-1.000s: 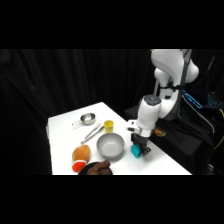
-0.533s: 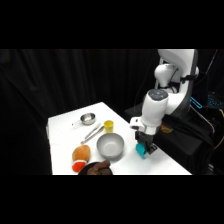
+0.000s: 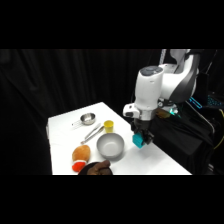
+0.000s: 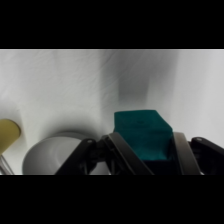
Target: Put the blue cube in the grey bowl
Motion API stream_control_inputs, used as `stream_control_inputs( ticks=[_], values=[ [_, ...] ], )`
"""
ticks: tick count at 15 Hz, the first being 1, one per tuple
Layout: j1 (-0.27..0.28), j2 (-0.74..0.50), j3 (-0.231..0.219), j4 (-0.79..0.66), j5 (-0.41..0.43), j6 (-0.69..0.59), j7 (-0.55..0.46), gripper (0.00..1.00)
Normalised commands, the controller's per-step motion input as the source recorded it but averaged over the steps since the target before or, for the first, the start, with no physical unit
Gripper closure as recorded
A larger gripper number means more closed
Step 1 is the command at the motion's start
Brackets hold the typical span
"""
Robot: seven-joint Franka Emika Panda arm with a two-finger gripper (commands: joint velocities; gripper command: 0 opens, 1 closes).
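Note:
The blue cube hangs just above the white table, pinched between the fingers of my gripper, which is shut on it. The grey bowl sits on the table to the cube's left, a short gap away. In the wrist view the blue cube fills the space between the black fingers of the gripper. The grey bowl shows at the lower left, partly hidden behind the linkage.
A small yellow cup stands behind the bowl, with metal tongs and a shiny metal cup further back left. An orange object and a dark brown one lie at the front left. The table's right edge is close.
The gripper has risen a little with the blue cube held in it and shifted slightly left toward the grey bowl. The arm's upper part has swung.

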Motion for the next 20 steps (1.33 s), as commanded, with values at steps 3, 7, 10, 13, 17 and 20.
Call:
stream_control_inputs(
  ticks=[3,7,10,13,17,20],
  values=[
    [-0.157,-0.24,0.020,0.20,0.088,-0.40,-0.31,0.74],
    [-0.138,-0.06,-0.022,0.24,0.021,-0.26,-0.21,0.74],
    [-0.133,0.09,-0.068,0.22,-0.162,-0.08,-0.04,0.74],
    [-0.110,0.16,-0.069,0.19,-0.134,0.08,-0.05,0.74],
    [-0.062,0.22,-0.040,0.17,-0.039,0.19,-0.08,0.74],
    [-0.033,0.27,-0.039,0.16,-0.014,0.24,-0.07,0.74]
  ],
)
